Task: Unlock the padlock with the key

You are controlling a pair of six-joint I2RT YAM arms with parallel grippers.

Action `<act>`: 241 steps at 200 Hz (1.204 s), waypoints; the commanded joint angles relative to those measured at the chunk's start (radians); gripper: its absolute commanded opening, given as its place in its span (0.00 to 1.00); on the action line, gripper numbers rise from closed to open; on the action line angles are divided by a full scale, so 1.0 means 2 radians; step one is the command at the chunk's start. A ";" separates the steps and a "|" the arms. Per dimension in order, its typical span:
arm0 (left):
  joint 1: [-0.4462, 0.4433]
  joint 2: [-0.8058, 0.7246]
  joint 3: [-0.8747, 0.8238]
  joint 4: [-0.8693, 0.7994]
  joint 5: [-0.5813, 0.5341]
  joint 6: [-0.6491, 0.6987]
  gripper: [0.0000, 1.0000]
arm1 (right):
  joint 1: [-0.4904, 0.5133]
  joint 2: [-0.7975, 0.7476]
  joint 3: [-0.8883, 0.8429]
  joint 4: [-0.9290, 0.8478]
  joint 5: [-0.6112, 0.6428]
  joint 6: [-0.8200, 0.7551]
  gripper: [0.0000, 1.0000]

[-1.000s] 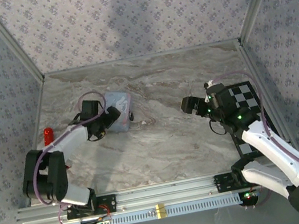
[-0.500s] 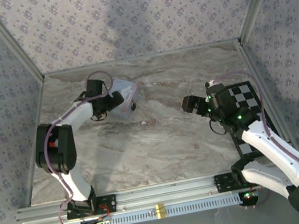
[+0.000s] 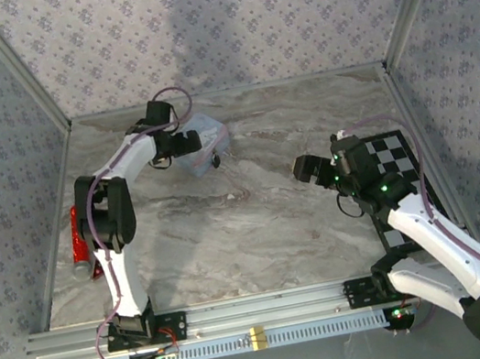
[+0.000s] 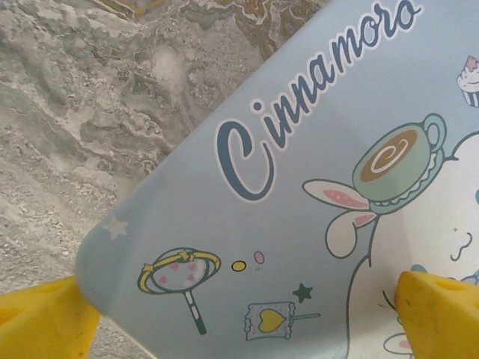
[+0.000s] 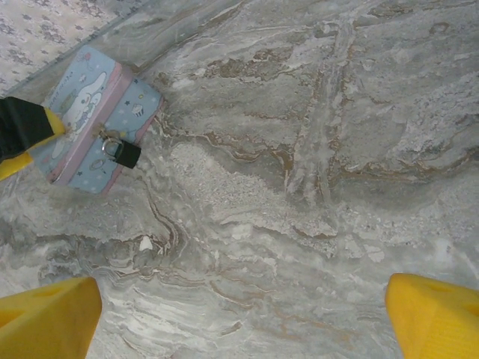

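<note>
- The tin box [image 3: 198, 138] lies flat on the marble tabletop [image 3: 257, 223], in the far left part, near the back wall.
- Its lid is pastel blue with a cartoon rabbit and the word "Cinnamoro", and its side is pastel blue below a pink rim.
- The padlock [image 5: 120, 152] is at the clasp on the long side of the tin box. Its small shackle sits at the clasp and its dark body rests on the tabletop, just beside the tin wall.
- In the top view the padlock [image 3: 215, 159] is on the side of the tin box that faces the right arm.
- The left fingers [image 4: 438, 310] are spread wide over the lid at one end of the tin box. One is above the print and the other is at the corner. I cannot tell if they press on it.
- The right fingers [image 5: 45, 318] are also spread wide and released, with nothing between them. They hang over bare tabletop, well apart from the padlock.
</note>
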 commanded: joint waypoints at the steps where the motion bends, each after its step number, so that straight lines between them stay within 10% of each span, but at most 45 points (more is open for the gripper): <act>1: -0.014 -0.017 0.020 -0.047 -0.017 0.010 1.00 | 0.004 0.001 -0.001 -0.037 0.018 0.007 0.99; 154: -0.069 -0.387 -0.415 0.144 -0.010 -0.130 1.00 | 0.045 0.112 -0.073 -0.106 -0.056 0.066 0.78; 241: -0.073 -0.418 -0.484 0.200 -0.030 -0.169 1.00 | 0.097 0.181 -0.073 -0.072 -0.028 0.156 0.65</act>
